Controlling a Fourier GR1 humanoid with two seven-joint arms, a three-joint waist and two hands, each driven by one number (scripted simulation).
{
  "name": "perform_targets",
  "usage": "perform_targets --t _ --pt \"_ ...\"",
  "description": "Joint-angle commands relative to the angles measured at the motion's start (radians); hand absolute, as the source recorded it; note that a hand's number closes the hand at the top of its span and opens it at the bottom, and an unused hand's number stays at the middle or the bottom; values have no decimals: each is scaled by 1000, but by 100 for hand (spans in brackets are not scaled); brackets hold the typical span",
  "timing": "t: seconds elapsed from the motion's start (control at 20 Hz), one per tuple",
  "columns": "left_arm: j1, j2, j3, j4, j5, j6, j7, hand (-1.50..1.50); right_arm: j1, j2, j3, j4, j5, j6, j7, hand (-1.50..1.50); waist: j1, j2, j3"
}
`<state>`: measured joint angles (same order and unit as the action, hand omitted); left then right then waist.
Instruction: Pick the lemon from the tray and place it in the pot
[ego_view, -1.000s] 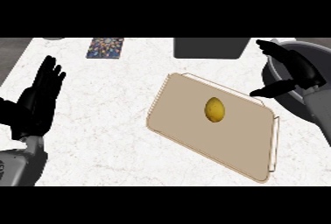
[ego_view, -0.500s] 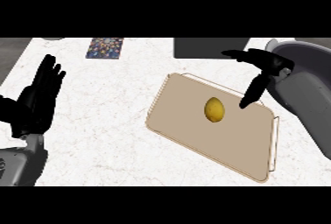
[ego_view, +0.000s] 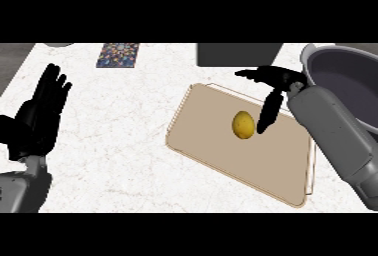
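Note:
A yellow lemon (ego_view: 244, 124) lies near the middle of a tan tray (ego_view: 221, 155) on the white marble counter. My right hand (ego_view: 275, 85) hangs over the tray's far right part, open, its fingers (ego_view: 267, 114) pointing left above the lemon, only its thumb pointing down beside the lemon's right side; contact cannot be told. The grey pot (ego_view: 345, 75) stands at the right edge, partly behind my right forearm (ego_view: 336, 137). At the left edge my left hand (ego_view: 37, 117) rests open, fingers up.
A dark grey box (ego_view: 238, 53) sits at the counter's far edge behind the tray. A patterned card (ego_view: 118, 54) lies at the far left. A grey rounded object (ego_view: 57, 44) peeks in at the top left.
My right hand has moved left and down from beside the pot to over the tray, its thumb now next to the lemon. The left hand and lemon have not moved.

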<state>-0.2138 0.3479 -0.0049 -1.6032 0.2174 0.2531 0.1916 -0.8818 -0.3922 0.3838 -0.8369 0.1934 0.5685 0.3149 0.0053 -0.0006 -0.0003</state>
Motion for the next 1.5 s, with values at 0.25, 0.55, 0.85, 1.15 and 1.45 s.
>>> perform_targets --t 0.25,0.55,0.85,1.15,1.45 --pt "51 -40 1 -64 -43 -4 22 0 89 53 -14 -59 103 26 103 -150 -2 -1 0" --pt "24 -24 70 33 -9 -98 -39 0 110 102 -19 0 220 -31 56 -150 2 2 0" --pt "-4 -43 70 -13 -49 -72 35 0 80 145 -67 106 299 -67 -27 -150 6 3 1" --pt "-15 -93 73 55 -86 -61 -41 0 120 157 -69 156 380 -112 -73 -150 3 4 0" --pt "68 -108 54 -60 -111 -69 3 0 124 187 -108 190 411 -97 -110 -150 8 3 1"
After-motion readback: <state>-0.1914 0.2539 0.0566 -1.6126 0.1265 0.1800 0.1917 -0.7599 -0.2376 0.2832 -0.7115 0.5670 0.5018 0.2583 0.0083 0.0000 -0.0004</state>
